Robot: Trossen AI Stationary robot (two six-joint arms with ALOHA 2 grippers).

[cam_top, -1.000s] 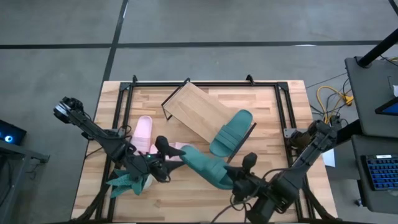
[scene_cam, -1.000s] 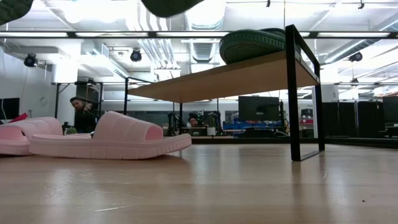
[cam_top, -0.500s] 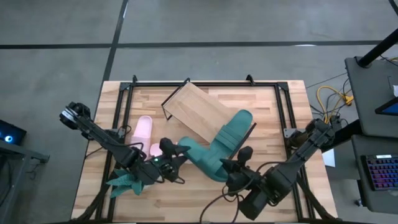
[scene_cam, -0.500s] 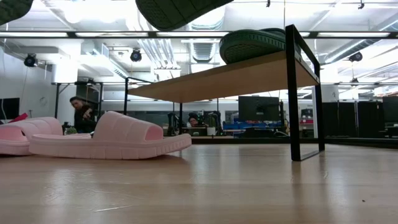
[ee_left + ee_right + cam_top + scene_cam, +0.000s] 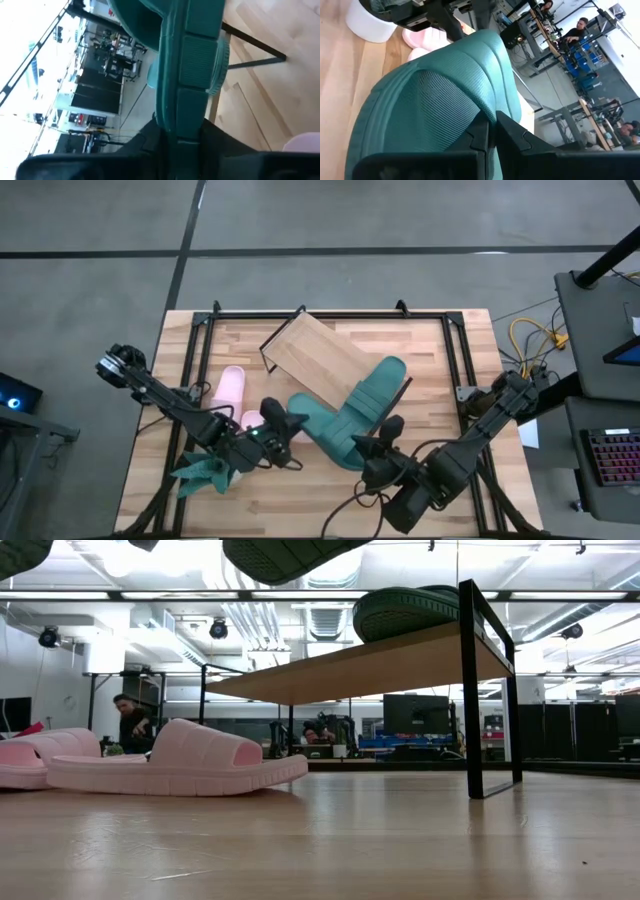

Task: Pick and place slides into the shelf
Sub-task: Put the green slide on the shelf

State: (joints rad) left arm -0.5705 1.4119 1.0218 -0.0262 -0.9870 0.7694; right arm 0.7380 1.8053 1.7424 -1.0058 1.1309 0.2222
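One dark green slide [image 5: 328, 430] hangs in the air between my two grippers; its sole [image 5: 285, 555] shows high above the table. My left gripper [image 5: 283, 423] is shut on its left end and my right gripper [image 5: 374, 451] on its near right end. A second green slide [image 5: 376, 390] lies on the right end of the shelf [image 5: 310, 358], a light wood board on black legs [image 5: 470, 690], and overhangs that end. Two pink slides [image 5: 230, 385] [image 5: 180, 765] rest sole-down on the table left of the shelf. My left gripper pinches the green slide's thick sole edge [image 5: 187, 95] at its left end between both fingers, one on each face, coming level from the table's left. The slide is lifted clear of the table. My right gripper pinches the slide's other end [image 5: 485, 107] between its shut fingers, coming from the near right; the fingers hide the exact spot. That end is off the table too.
A green toy plant [image 5: 205, 470] in a white pot [image 5: 370, 22] stands near the left front. Black frame rails [image 5: 455, 370] run along the table's sides. People sit in the room beyond the table [image 5: 130, 725].
My right gripper has held the green slide nearly still, with its free end pointing at my left gripper. My left gripper has moved right to that end and shut on it.
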